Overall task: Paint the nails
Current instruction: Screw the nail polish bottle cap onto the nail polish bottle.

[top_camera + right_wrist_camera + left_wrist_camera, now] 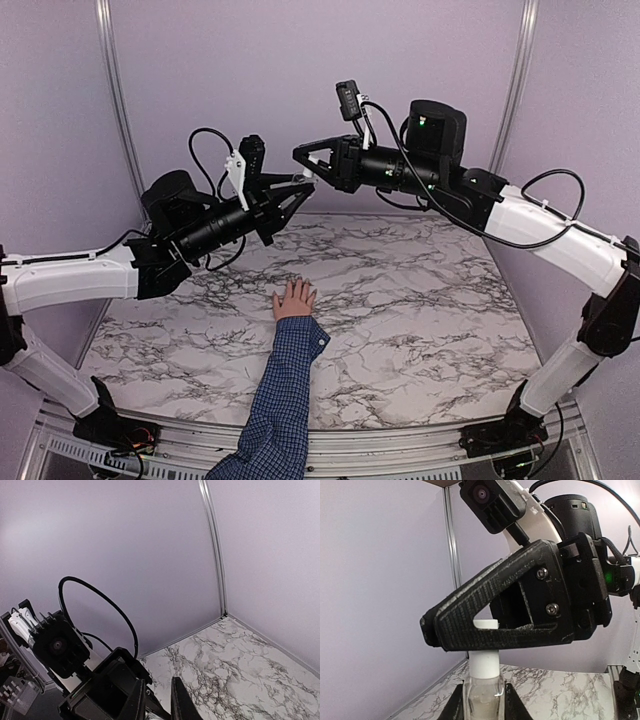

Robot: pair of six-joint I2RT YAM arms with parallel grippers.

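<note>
nails: too tiny to make out from above. They are sitting on the hand (pixel 294 300), which is lying flat with fingers spread near the middle of the marble table (pixel 430 300), fingertips pointing at the back wall.
sleeve: the blue checked sleeve (pixel 285 390) is running up from the near edge, between the two arm bases, to the hand.
left gripper (pixel 305 185): is hanging high over the table, up and behind the hand and well apart from it. Its jaws are pinching a small clear bottle (pixel 482 700) by the sides (glass showing between the two black fingers in its wrist view).
cap: the white cap (pixel 485 666) is standing upright out of the bottle, its upper part passing behind the other arm's finger.
right gripper (pixel 432 632): is pointing left and meeting the left one in mid-air. Its fingers are pressed in on the cap's top end.
in the way: the right gripper's black ribbed finger is blocking the middle of the left wrist view, and the hand is not showing there.
right wrist view: its own fingers (pixel 177 702) are sitting close together at the bottom edge, with the left arm's black wrist block (pixel 57 645) just beside them.
around: lilac walls (pixel 300 60) are closing in the back and sides, with a metal post (pixel 118 100) standing in the corner.
</note>
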